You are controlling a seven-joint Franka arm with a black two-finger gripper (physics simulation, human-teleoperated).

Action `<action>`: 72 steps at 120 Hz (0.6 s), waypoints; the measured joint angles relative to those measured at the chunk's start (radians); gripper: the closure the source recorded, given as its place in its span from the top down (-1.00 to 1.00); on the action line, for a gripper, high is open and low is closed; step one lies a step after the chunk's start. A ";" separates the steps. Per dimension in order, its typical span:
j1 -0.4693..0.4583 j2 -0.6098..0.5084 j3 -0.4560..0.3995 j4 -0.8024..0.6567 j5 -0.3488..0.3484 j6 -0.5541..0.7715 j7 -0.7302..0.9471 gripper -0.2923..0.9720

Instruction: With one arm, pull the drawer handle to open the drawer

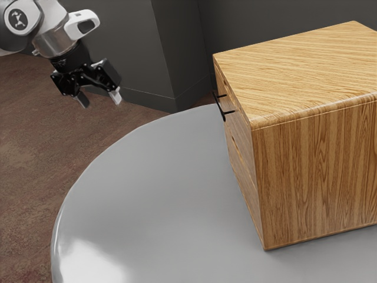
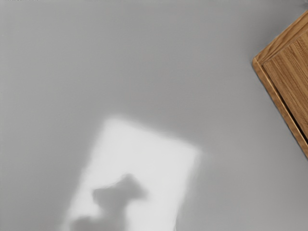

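A wooden cabinet [image 1: 300,124] stands on the round grey table [image 1: 159,200] at the exterior view's right. Its small black drawer handle [image 1: 221,105] sticks out from the upper part of the face turned toward the arm. The drawer front sits flush with the cabinet, so the drawer is shut. My black gripper [image 1: 101,98] hangs at the upper left, high above the floor and well apart from the handle, fingers spread open and holding nothing. In the wrist view a corner of the cabinet [image 2: 288,77] shows over the grey tabletop [image 2: 120,72].
Brown floor [image 1: 41,153] lies beyond the table's rim on the exterior view's left. A dark wall corner [image 1: 171,53] rises behind the table. A bright light patch with a shadow [image 2: 130,183] lies on the tabletop.
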 joint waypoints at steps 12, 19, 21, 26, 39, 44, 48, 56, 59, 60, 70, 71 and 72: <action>0.015 0.004 -0.004 0.000 -0.023 0.021 -0.036 0.54; 0.007 0.008 -0.004 0.000 -0.039 0.029 -0.057 0.54; 0.003 0.010 -0.006 0.000 -0.043 0.031 -0.063 0.54; -0.005 0.016 -0.017 0.000 -0.049 0.035 -0.076 0.54; -0.070 0.025 -0.058 0.000 -0.053 0.054 -0.106 0.54; -0.119 0.026 -0.062 0.000 -0.054 0.059 -0.114 0.54; -0.159 0.026 -0.063 0.000 -0.055 0.063 -0.120 0.54; -0.228 0.018 -0.061 -0.004 -0.056 0.069 -0.130 0.54; -0.248 0.017 -0.059 -0.005 -0.056 0.071 -0.133 0.54; -0.254 0.017 -0.059 -0.005 -0.056 0.071 -0.134 0.54; -0.282 0.016 -0.056 -0.009 -0.056 0.075 -0.145 0.54; -0.282 0.016 -0.056 -0.009 -0.056 0.075 -0.146 0.54; -0.282 0.016 -0.056 -0.010 -0.056 0.076 -0.147 0.54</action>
